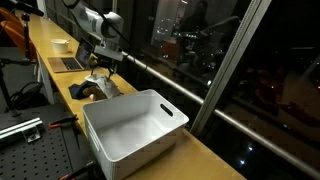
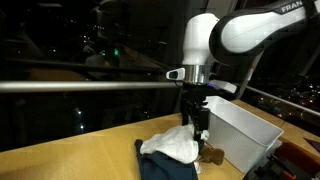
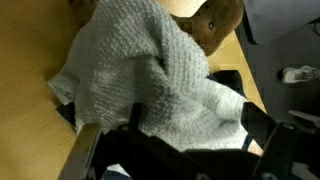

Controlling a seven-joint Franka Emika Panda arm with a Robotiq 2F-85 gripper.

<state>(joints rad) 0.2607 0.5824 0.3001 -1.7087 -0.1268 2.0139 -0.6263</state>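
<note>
A long wooden counter [image 1: 205,152] runs along a dark window [image 1: 200,40] from near to far. The white arm [image 2: 240,30] reaches down over it. In an exterior view a white bin [image 1: 140,148] stands on the near part of the counter, with the heap of cloth just beyond its far left corner. In the other exterior view the same bin lies to the right of the heap.

Uppermost in the heap is a white knitted cloth [image 2: 172,146], crumpled over a dark blue garment [image 2: 160,168] that spreads out on its near side. A brown soft item [image 2: 213,155] lies between the cloth and the bin.

The gripper [image 2: 201,128] points straight down over the right part of the white knitted cloth. Its fingers [image 3: 88,150] are spread wide on either side of the cloth in the wrist view and hold nothing. Whether the tips touch the cloth cannot be told.

Farther along the counter lie a laptop [image 1: 70,63] and, beyond it, a pale bowl [image 1: 62,45].
</note>
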